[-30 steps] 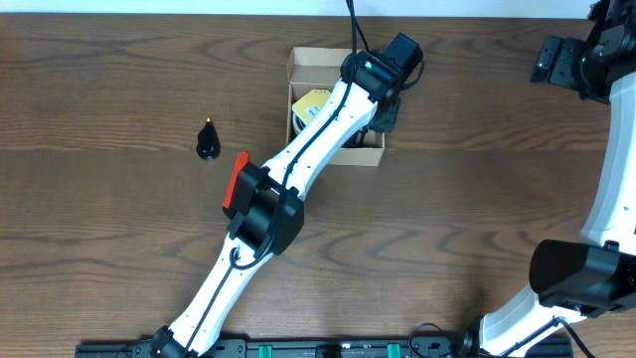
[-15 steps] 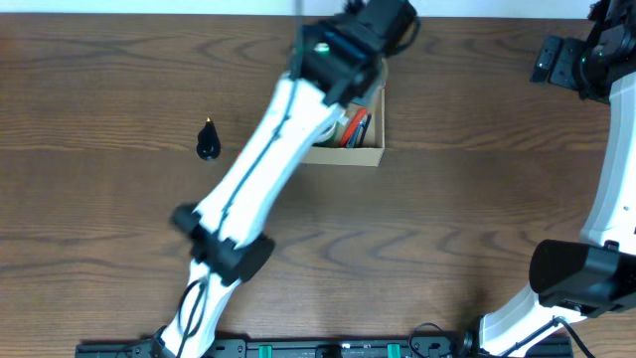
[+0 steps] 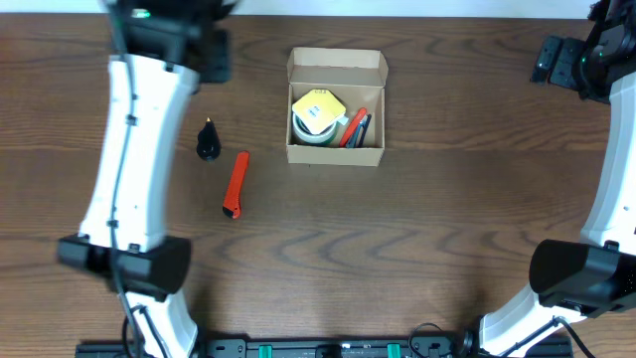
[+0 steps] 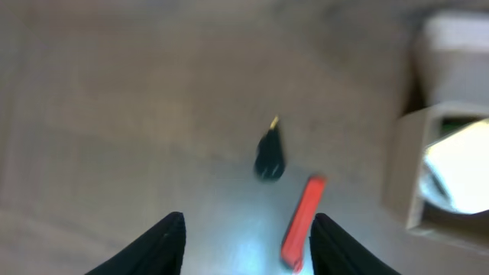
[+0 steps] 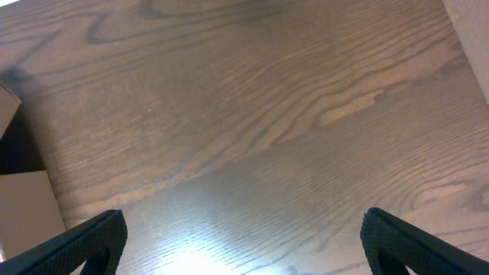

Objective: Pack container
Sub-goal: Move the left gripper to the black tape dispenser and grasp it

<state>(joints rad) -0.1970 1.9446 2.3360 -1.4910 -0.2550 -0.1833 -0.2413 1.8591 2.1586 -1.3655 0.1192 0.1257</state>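
Observation:
The container [image 3: 336, 155] is a small brown cardboard box, lid flap open, at the back middle of the table. Inside lie a tape roll with a yellow top [image 3: 316, 113] and red and blue pens [image 3: 355, 127]. My left gripper [image 3: 211, 55] hovers at the back left, well left of the box. Seen from the left wrist, it [image 4: 248, 252] is open and empty above a black cone-shaped piece [image 4: 269, 153] and a red cutter [image 4: 302, 223], with the container [image 4: 409, 168] at the right edge. My right gripper [image 5: 244, 244] is wide open over bare wood.
The black cone [image 3: 207, 140] and the red cutter [image 3: 236, 184] lie on the table left of the box. The right arm [image 3: 561, 60] sits at the far back right corner. A beige cardboard-coloured edge [image 5: 27, 206] shows at the left of the right wrist view.
My left arm has swung from over the container to the far back left, uncovering the box's contents, and its jaws have spread wider. The right arm has not moved.

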